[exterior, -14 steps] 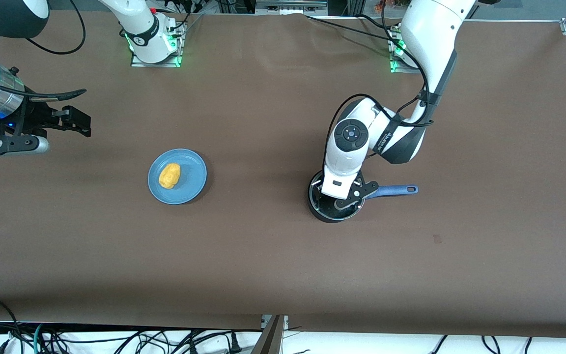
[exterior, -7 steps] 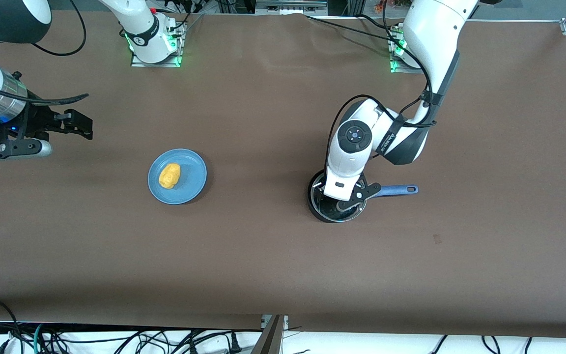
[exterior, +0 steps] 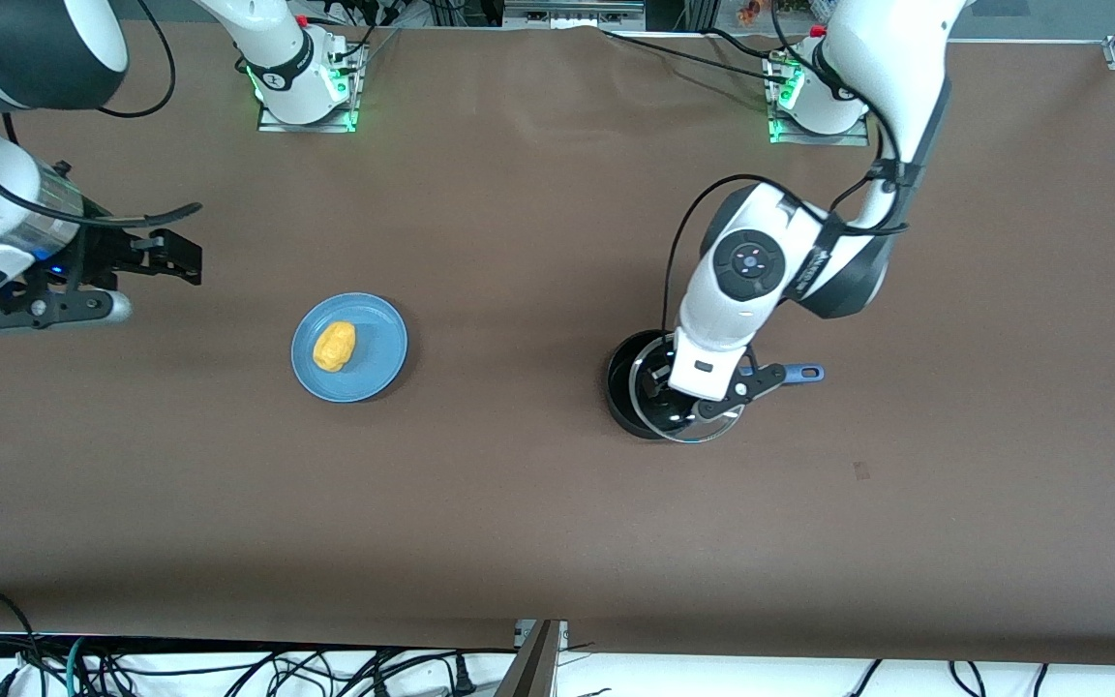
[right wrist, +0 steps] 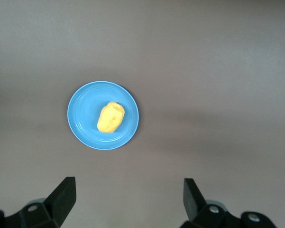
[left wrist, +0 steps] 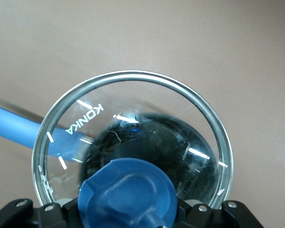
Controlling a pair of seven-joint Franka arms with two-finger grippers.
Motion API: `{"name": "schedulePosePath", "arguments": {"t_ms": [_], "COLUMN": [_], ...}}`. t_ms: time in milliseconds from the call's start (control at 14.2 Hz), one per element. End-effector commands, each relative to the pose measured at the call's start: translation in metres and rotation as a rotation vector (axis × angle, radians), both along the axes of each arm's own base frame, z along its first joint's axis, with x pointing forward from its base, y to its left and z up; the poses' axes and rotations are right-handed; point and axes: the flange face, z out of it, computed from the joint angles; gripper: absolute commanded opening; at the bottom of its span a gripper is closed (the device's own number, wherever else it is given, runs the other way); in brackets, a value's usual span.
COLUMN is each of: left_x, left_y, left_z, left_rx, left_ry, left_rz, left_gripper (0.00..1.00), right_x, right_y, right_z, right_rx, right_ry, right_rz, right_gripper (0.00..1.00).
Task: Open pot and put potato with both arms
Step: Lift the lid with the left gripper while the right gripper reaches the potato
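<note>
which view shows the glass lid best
The left wrist view: the glass lid fills it, rim and blue knob clear, held in the shut left gripper over the pot. The front view shows only part of its rim beneath the arm. The right wrist view does not show it.

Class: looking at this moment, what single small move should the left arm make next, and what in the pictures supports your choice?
Probably carry the lid aside, clear of the pot, and set it on the table. The left tool is shut on the lid's blue knob, and the lid is lifted but partly over the pot. The potato lies on its plate; the right tool hangs open, away from it.
</note>
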Motion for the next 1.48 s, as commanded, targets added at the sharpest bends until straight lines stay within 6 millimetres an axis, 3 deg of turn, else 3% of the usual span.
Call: {"name": "schedulePosePath", "arguments": {"t_ms": [0,281,492,773,1124,1405], "left_x": [0.000,0.005,0.008,0.014,0.025,0.024], "left_y": [0.026,0.076,0.122,0.192,0.288,0.334], "left_z": [0.041,0.075,0.090,0.112,0.105,0.087], "left_rx": [-0.013,-0.013,-0.002,-0.003,-0.022,-0.031], "left_ry": [0.020,0.056,0.102,0.116,0.122,0.124], "left_rz": [-0.062,-0.154,-0.218,-0.231,-0.275,-0.307], "left_gripper": [0.33,0.33,0.33,0.34,0.36,0.36], "right_x": [0.006,0.009,0.022,0.030,0.025,0.007], "right_y": [0.007,0.014,0.020,0.022,0.030,0.045], "right_z": [-0.010,-0.019,-0.045,-0.113,-0.198,-0.257], "right_rx": [0.006,0.010,0.028,0.016,-0.009,-0.022], "right_ry": [0.009,0.014,0.023,0.054,0.059,0.078], "right_rz": [0.013,0.005,-0.032,-0.199,-0.375,-0.451], "right_gripper": [1.00,1.00,0.99,1.00,1.00,1.00]}}
